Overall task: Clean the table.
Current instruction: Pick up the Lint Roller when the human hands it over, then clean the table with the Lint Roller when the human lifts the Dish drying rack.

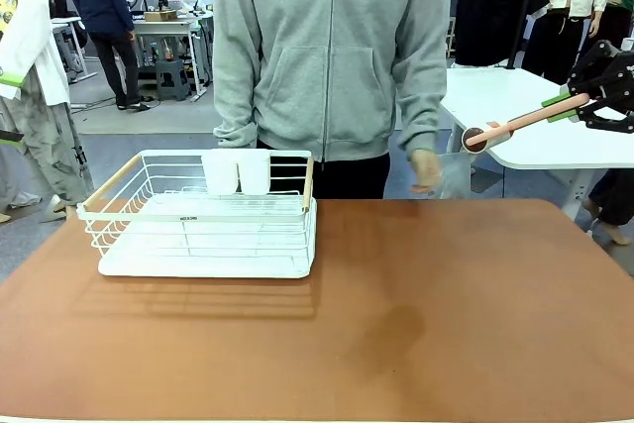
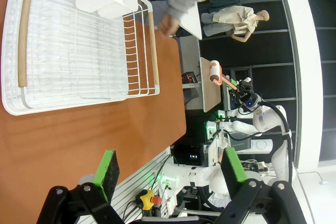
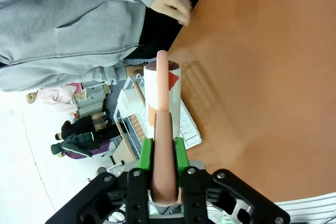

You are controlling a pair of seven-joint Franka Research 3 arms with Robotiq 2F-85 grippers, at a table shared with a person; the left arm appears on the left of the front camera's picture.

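Reddish-brown table (image 1: 446, 324), white rack (image 1: 188, 214), person (image 1: 332, 56) behind

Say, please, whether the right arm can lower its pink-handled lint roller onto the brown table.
Probably yes: the right gripper holds the pink-handled lint roller, and the brown table lies open right of the white wire rack.

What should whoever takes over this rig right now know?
Right gripper: shut on the pink handle of the lint roller, held in the air to the right, off the table.
Left gripper: open, empty.
Table: holds a dish rack with two white cups; the person's hand is at the far edge.
Done: roller gripped.
Left: roll it over the table top.
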